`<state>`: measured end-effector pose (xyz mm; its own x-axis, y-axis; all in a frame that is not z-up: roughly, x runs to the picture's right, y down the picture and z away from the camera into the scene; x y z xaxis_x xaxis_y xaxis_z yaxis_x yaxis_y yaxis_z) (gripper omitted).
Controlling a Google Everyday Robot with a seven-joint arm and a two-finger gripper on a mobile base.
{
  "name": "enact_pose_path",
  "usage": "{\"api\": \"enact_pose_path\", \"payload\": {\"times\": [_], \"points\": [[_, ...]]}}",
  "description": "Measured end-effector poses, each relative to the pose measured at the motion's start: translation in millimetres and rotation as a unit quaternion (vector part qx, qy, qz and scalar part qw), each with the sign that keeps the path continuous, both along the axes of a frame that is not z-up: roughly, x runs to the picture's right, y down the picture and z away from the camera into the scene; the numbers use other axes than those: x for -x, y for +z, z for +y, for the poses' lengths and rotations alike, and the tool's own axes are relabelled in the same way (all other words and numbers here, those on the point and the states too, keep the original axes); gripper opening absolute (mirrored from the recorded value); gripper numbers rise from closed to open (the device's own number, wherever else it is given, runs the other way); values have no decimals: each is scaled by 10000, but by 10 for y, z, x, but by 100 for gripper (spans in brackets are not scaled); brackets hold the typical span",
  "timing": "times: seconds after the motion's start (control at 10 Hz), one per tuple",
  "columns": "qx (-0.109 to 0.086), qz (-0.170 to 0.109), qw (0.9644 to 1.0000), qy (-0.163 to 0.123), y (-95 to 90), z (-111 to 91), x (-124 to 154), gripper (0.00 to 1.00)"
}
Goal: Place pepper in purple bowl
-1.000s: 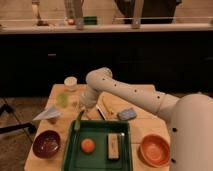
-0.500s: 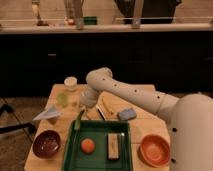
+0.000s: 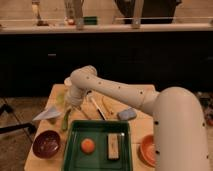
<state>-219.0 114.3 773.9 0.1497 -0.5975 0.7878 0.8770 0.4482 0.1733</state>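
Note:
The pepper [image 3: 65, 120] is a slender green piece standing nearly upright just left of the green tray's far left corner. My gripper [image 3: 69, 106] hangs at the end of the white arm right above it, shut on the pepper's upper end. The purple bowl [image 3: 46, 144] sits at the table's front left, below and left of the gripper, with nothing in it.
The green tray [image 3: 100, 129] holds an orange fruit [image 3: 87, 146] and a tan bar [image 3: 114, 146]. An orange bowl [image 3: 146, 150] is at the front right. A white folded piece [image 3: 47, 114], a yellow banana-like piece [image 3: 107, 106] and a blue-grey object [image 3: 126, 114] lie nearby.

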Motion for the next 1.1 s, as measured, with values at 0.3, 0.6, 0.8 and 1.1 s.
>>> {"api": "enact_pose_path", "payload": {"times": [0.3, 0.6, 0.8, 1.1], "points": [[-227, -250, 9988, -358, -125, 120, 477, 0], [-487, -214, 9963, -675, -277, 296, 687, 0], [-578, -193, 9948, -820, -335, 402, 779, 0], [-716, -90, 9947, -735, -359, 526, 839, 0]]}}
